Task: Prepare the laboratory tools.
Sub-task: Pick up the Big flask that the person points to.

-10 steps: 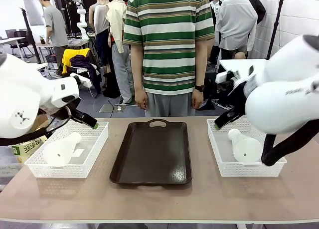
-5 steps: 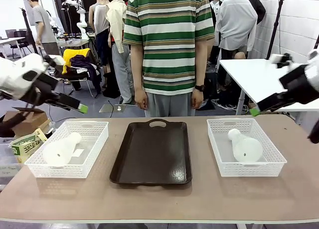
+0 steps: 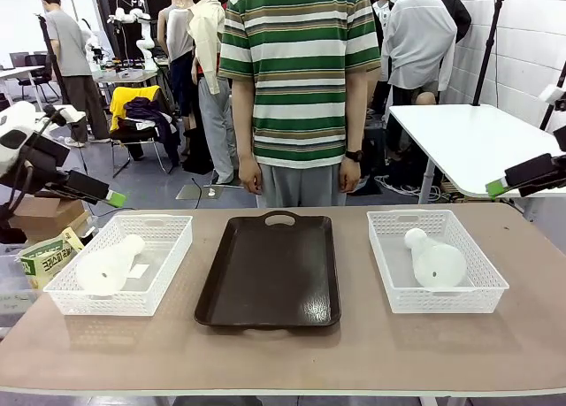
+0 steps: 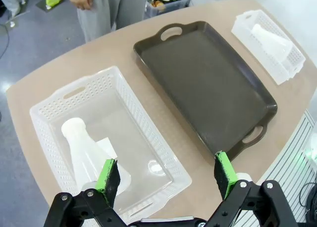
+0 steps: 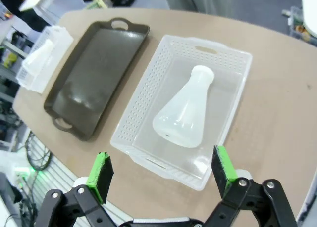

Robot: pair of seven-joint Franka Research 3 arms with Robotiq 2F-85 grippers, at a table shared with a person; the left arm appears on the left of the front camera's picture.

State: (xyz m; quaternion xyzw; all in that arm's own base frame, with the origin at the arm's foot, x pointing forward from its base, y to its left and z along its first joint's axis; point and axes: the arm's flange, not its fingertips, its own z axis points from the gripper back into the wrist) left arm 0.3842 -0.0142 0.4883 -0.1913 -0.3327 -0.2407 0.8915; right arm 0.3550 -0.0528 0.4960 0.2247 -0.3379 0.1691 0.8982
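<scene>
Two frosted-white flasks lie on their sides, each in a white mesh basket. The left flask [image 3: 108, 266] [image 4: 84, 155] rests in the left basket [image 3: 172, 263] [image 4: 49, 103]. In the right basket [image 3: 382, 251] [image 5: 237, 88] is the right flask [image 3: 433, 261] [image 5: 185, 113]. My left gripper [image 3: 104, 194] [image 4: 167, 172] hangs open, high above and to the left of its basket, holding nothing. My right gripper [image 3: 506, 185] [image 5: 161, 172] is open too, raised above and to the right of its basket.
A dark brown tray [image 3: 270, 269] [image 4: 208, 83] [image 5: 94, 68] lies between the baskets. A person in a striped shirt [image 3: 296, 79] stands at the far edge, hands down. A green box [image 3: 44, 256] sits off the table's left; a white table [image 3: 460, 141] stands at back right.
Both arms have drawn back from over the baskets, the left to the picture's left edge and the right to the right edge, and upward. Their jaws stay open; the flasks have not moved.
</scene>
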